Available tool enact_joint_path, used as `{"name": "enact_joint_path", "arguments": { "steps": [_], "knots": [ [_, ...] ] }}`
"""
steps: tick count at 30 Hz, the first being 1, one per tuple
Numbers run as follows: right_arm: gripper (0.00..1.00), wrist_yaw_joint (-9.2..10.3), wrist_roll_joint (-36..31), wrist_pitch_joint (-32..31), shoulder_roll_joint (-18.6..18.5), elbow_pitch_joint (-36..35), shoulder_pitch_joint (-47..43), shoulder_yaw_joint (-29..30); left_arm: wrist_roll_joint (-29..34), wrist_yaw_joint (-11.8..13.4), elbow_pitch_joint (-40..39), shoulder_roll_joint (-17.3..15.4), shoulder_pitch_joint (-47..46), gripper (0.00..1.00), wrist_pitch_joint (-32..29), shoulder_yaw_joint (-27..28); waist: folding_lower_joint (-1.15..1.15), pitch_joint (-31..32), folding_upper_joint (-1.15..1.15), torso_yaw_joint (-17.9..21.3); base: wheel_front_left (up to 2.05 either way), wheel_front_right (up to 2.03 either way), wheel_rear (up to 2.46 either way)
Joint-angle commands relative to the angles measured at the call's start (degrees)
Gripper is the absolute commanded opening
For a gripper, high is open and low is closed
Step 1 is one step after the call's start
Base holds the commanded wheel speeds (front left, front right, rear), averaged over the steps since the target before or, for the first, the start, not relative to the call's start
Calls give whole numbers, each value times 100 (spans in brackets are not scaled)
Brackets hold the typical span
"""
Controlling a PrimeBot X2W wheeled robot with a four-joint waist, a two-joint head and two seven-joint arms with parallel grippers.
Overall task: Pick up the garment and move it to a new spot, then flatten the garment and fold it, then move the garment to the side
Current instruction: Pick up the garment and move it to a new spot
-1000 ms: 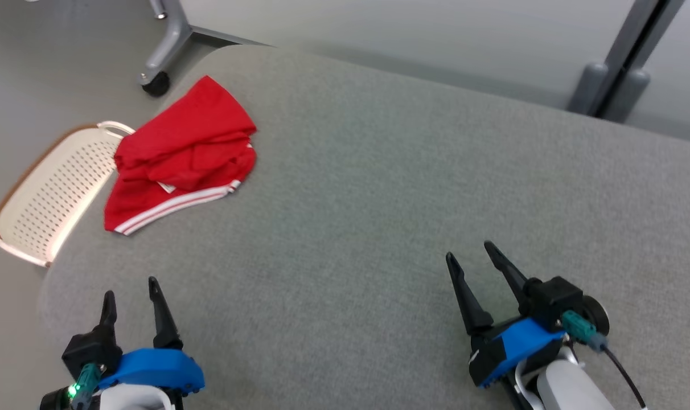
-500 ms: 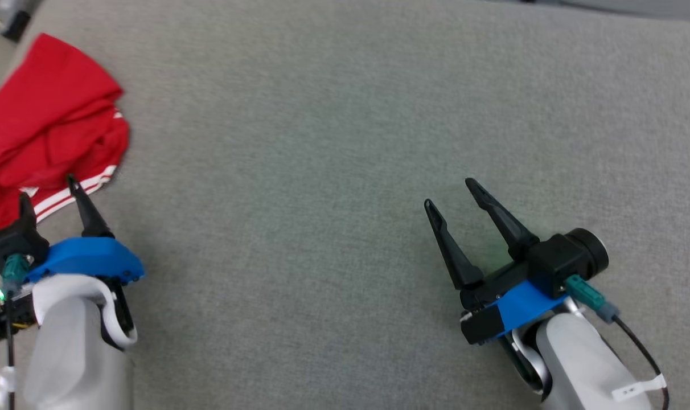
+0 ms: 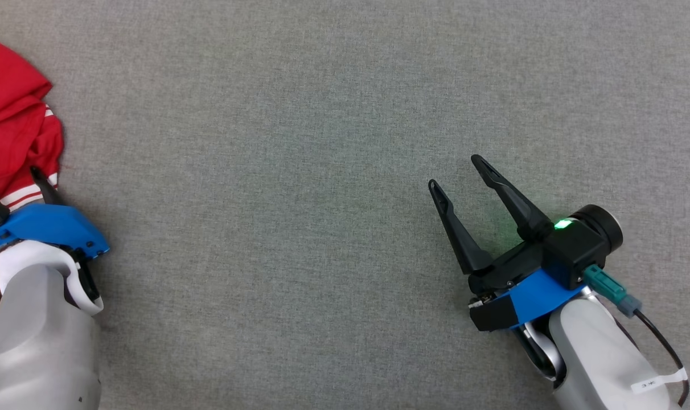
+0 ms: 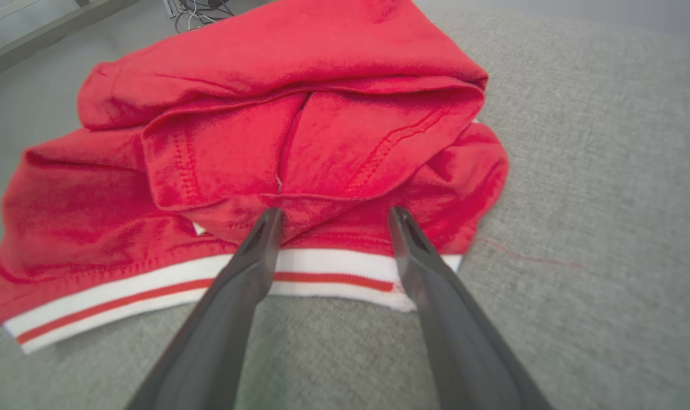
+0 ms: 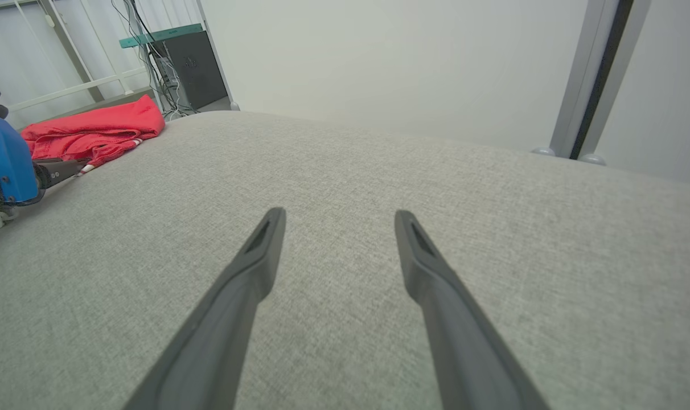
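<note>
A crumpled red garment [image 4: 299,131] with a white and red striped hem lies bunched at the left end of the grey fabric surface [image 3: 299,171]. The head view catches it at the far left edge [image 3: 9,125]; from the right wrist it shows far off to the left [image 5: 94,131]. My left gripper [image 4: 333,215] is open, its fingertips just over the hem, nothing between them. In the head view one left finger [image 3: 44,185] reaches the hem. My right gripper [image 3: 456,173] hovers open over bare grey fabric, far to the right of the garment [image 5: 336,219].
The grey surface stretches wide between the two arms. In the right wrist view a pale wall [image 5: 379,57], a grey post [image 5: 590,80] and a dark cabinet with cables [image 5: 185,62] stand beyond the far edge.
The head camera has tilted down and swung right, so the garment slid to the picture's left edge. My left gripper has advanced onto the striped hem. The right gripper stays open but has moved a short way over the surface.
</note>
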State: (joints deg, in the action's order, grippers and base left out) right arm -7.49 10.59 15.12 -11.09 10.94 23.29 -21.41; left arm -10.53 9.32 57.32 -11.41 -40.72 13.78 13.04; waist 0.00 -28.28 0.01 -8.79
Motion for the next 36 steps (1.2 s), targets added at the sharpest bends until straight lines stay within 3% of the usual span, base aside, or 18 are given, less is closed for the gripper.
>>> {"name": "enact_joint_path", "arguments": {
  "steps": [1, 2, 3, 4, 11, 25, 30, 36],
  "knots": [
    [100, -1, 30, 3, -24, -27, 52, 23, -34, -17, 108, -24, -78, 96, -8, -1, 0, -1, -1, 0, 0, 0, 0],
    [100, -1, 27, 3, -23, -28, 48, 41, -40, -64, 221, -28, -121, 61, -35, -24, 0, 1, -1, 0, 0, 0, 0],
    [100, -1, 29, 3, -15, -23, 38, 61, -74, -112, 319, -18, -165, 3, -41, -22, 0, 9, -1, -8, 0, 0, 0],
    [100, -1, 26, 3, -7, -13, 23, 76, -76, -152, 390, -18, -192, 0, -21, -25, 0, 25, -1, -18, 0, 0, 0],
    [100, -1, 6, 4, 88, 110, -132, 203, -33, -380, 340, -8, -260, 0, 141, -143, 0, 275, -1, -143, 0, 0, 0],
    [100, -1, -9, 3, 476, 374, -534, 569, 572, -909, -1868, 452, 58, 0, 147, -871, 0, 1156, -1, -541, 0, 0, 0],
    [100, -1, 0, 3, 618, 435, -621, 692, 702, -1143, -2450, 641, 83, 0, 147, -1292, 0, 1406, -1, -428, 0, 0, 0],
    [100, -1, -11, 3, 712, 519, -578, 754, 595, -1324, -2650, 804, 137, 0, 148, -1841, 0, 1563, -1, 41, 0, 0, 0]
  ]
}}
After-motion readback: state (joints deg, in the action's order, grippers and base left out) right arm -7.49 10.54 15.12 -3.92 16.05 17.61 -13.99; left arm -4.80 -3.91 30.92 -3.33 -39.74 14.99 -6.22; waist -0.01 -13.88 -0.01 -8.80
